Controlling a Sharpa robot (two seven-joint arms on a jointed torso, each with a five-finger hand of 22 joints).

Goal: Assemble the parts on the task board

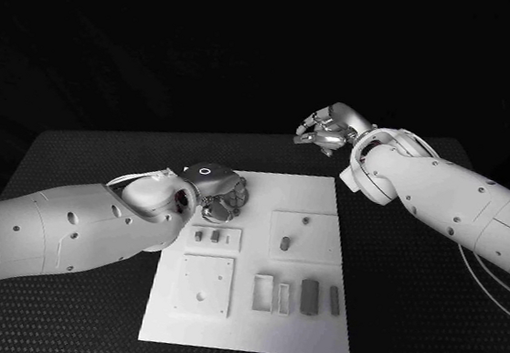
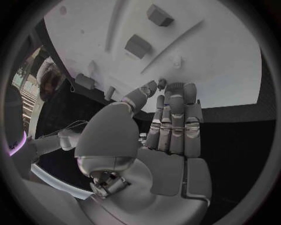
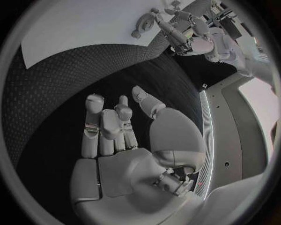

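The white task board (image 1: 308, 334) lies in the middle of the black table. Two long grey parts (image 1: 309, 297) lie side by side on its right, beside two white frames (image 1: 272, 295). Two small grey parts (image 1: 207, 235) sit in a block near its left edge, and another (image 1: 285, 243) lies on a raised plate. My left hand (image 1: 218, 193) hovers over the board's far left corner, fingers bent and close together (image 2: 175, 122), a round grey gear held at their tips; grey parts (image 2: 138, 46) lie beyond the fingertips. My right hand (image 1: 327, 129) hangs beyond the board's far right corner, above the mat, fingers partly curled and empty (image 3: 108, 136).
A square raised plate (image 1: 205, 284) with small holes occupies the board's near left. Black dotted mat (image 1: 427, 337) surrounds the board on all sides. My left hand (image 3: 175, 28) also appears in the right wrist view, at the board's edge (image 3: 76, 23).
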